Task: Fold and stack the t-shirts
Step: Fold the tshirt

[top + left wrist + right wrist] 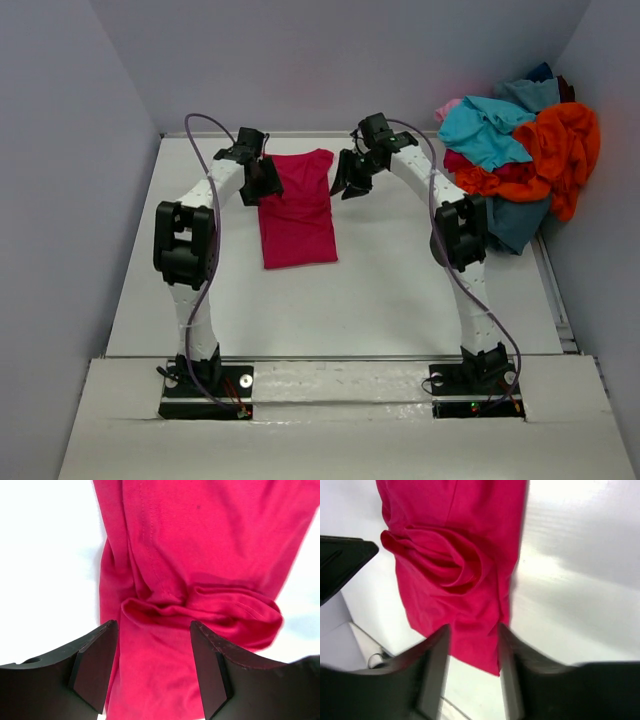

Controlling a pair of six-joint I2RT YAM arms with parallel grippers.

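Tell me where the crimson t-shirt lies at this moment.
In the top view the crimson t-shirt lies on the table, left of centre toward the far edge, between the left gripper and right gripper.

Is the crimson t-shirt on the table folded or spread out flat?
Folded lengthwise: the crimson t-shirt lies as a narrow strip, bunched across its middle.

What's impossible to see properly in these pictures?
Top view: the t-shirt pile overlaps itself, so its count is unclear.
Top view: the left end effector covers part of the crimson t-shirt, at its far left edge.
Left wrist view: that t-shirt runs past the frame edges.
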